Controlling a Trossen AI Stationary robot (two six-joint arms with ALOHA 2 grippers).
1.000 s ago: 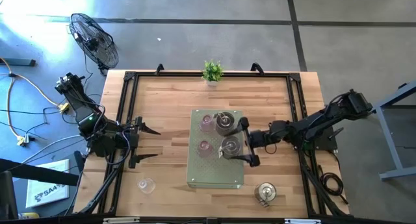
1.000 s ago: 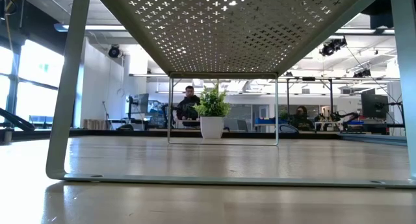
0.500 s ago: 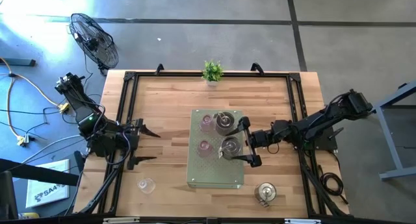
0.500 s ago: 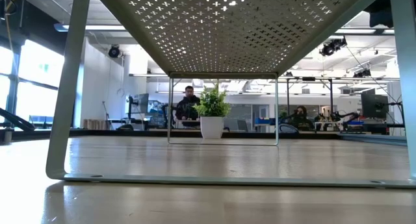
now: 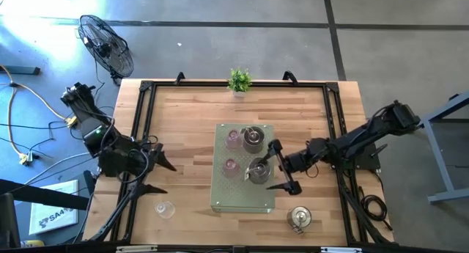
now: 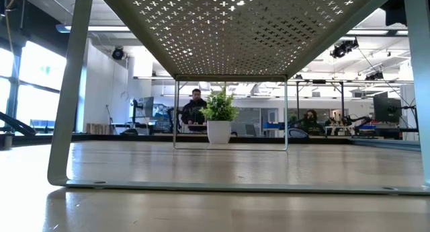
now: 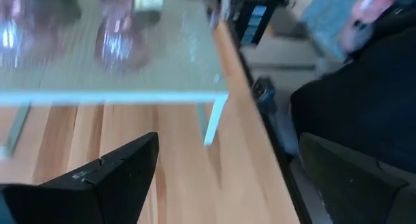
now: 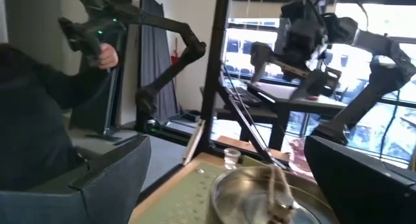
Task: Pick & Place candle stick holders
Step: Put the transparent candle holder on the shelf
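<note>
Right gripper backed off since a moment ago, fingers spread wide, gripping nothing; silvery holder now just ahead of fingertips, left standing on raised perforated tray. Reads as a finished placement.

Left gripper swung toward near-left corner, also wide open, empty; clear glass holder just beyond it, likely next pick.

Holders: small round cups, two pinkish, metal ones shiny.

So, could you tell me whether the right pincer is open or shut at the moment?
Open. The right pincer has its two fingers spread wide beside the silvery holder on the rack, gripping nothing.
</note>
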